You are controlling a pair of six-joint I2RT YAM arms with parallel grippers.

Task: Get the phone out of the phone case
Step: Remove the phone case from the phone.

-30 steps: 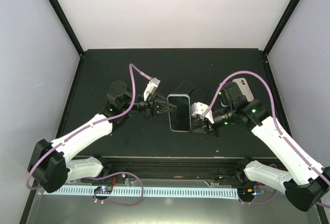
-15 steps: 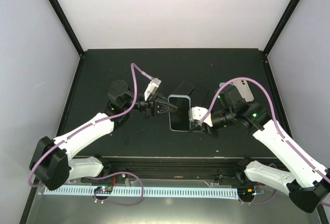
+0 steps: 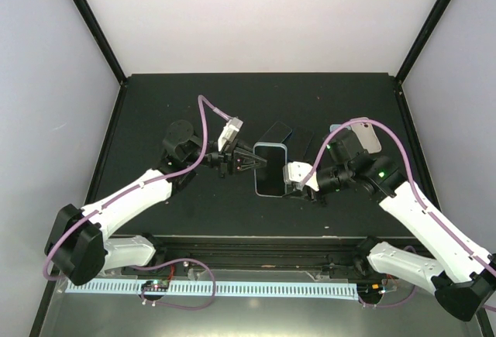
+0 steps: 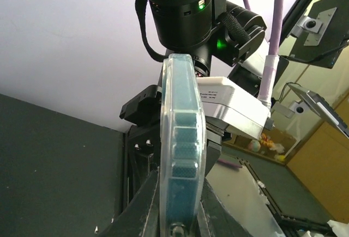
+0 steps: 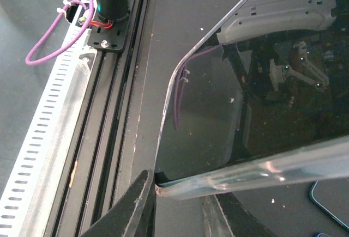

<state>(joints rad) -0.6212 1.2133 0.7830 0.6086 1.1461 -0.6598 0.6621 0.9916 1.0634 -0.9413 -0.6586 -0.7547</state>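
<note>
Your right arm's wrist has eased slightly nearer over the last second, while the phone case (image 3: 270, 170) stays held at mid-bench with the phone (image 5: 240, 111) inside. The left gripper (image 3: 259, 163) pinches its left edge, and the right gripper (image 3: 288, 188) clamps its near-right corner. A dark handset (image 3: 275, 132) lies just beyond, and a pale handset (image 3: 366, 134) sits far right, behind the right arm.
</note>
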